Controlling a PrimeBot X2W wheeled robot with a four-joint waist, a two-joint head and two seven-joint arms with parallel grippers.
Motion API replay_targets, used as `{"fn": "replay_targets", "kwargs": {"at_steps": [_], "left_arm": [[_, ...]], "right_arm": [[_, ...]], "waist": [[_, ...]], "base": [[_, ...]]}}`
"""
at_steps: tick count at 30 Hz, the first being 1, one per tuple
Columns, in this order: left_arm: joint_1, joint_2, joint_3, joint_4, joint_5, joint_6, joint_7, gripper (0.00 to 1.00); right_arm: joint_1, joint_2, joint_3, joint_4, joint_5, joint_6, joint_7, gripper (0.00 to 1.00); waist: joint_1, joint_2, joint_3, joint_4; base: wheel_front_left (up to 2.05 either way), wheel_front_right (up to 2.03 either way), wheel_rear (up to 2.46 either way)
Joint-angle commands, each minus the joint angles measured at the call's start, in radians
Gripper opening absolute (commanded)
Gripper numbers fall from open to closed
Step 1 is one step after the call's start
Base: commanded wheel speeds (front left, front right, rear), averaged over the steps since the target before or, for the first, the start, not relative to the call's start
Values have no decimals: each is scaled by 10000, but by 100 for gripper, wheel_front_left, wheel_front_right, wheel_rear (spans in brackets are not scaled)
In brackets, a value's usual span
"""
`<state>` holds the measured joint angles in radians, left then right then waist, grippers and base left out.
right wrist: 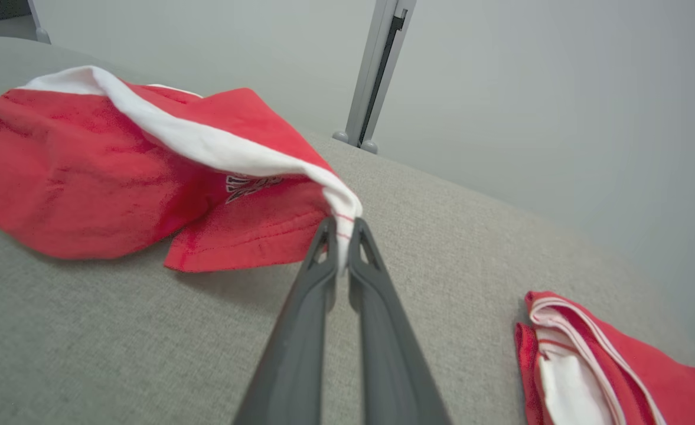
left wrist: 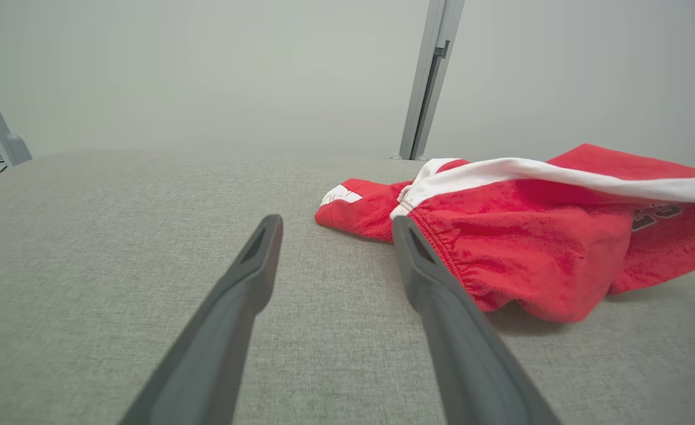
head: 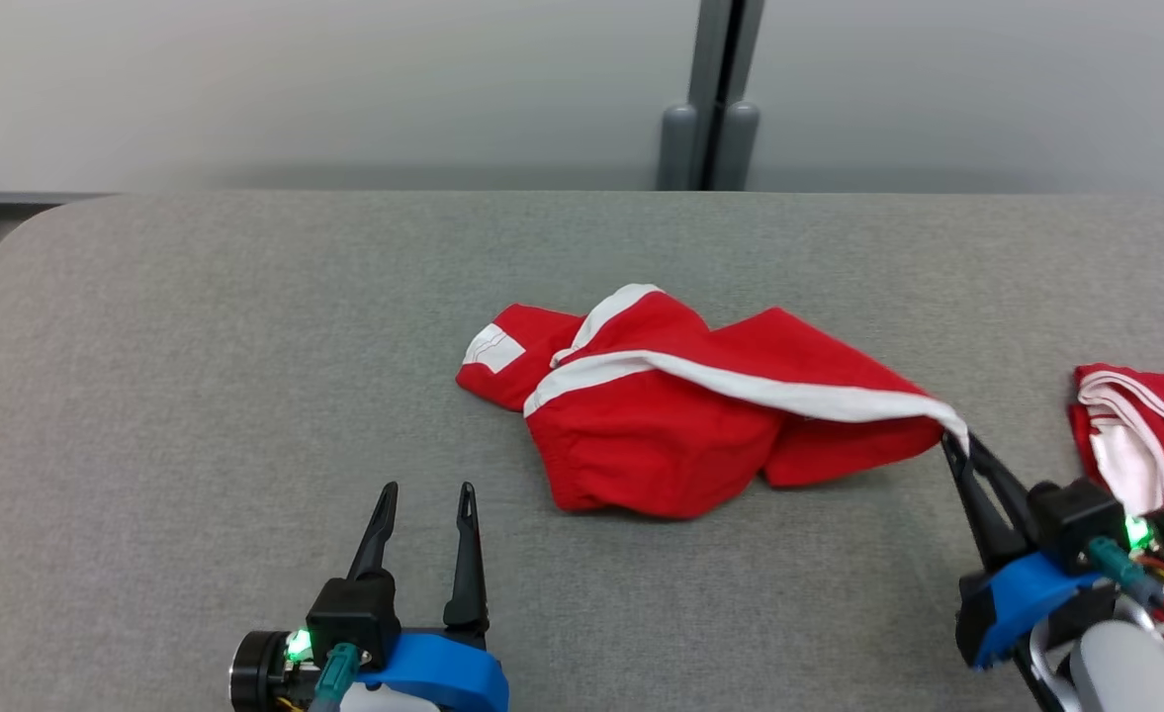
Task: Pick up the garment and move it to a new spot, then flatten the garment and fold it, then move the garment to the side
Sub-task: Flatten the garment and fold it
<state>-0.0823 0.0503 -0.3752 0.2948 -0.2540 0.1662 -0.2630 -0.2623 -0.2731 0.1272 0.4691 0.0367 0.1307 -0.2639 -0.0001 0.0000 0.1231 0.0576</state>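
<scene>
Grey table (head: 245, 346), two red garments (head: 680, 425) (head: 1145, 435)

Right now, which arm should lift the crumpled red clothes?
Right, probably: the right fingers are shut on the white-striped corner of the red garment, while the left fingers sit open, apart from the cloth.

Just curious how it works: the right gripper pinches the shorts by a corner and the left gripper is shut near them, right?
The left gripper is open, not shut; the left wrist view shows its fingers apart. The right gripper does pinch the shorts by a corner.
</scene>
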Motion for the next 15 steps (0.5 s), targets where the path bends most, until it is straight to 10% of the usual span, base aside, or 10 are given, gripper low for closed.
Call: {"fn": "replay_targets", "kwargs": {"at_steps": [1,7,9,10,15], "left_arm": [[91,0,13,31,11,-31,-22,100],[40,2,53,219,-297,-166,-22,100],[-62,3,17,402,-664,-265,-22,100],[-170,3,-21,508,-800,-357,-22,100],[-973,0,-293,1149,-1711,-854,-22,100]], "right_arm": [[244,-61,60,-27,-53,1,-5,0],[1352,-40,589,230,-398,1,-5,0],[1487,70,642,281,-381,0,-5,79],[1490,112,633,257,-336,1,-5,100],[1276,317,565,-46,-406,1,-5,100]], "waist": [[1,0,-332,-373],[1,0,-336,-879],[1,0,-288,-1009],[1,0,-258,-1068],[1,0,51,-1360]], "base": [[0,0,0],[0,0,0],[0,0,0],[0,0,0],[0,0,0]]}}
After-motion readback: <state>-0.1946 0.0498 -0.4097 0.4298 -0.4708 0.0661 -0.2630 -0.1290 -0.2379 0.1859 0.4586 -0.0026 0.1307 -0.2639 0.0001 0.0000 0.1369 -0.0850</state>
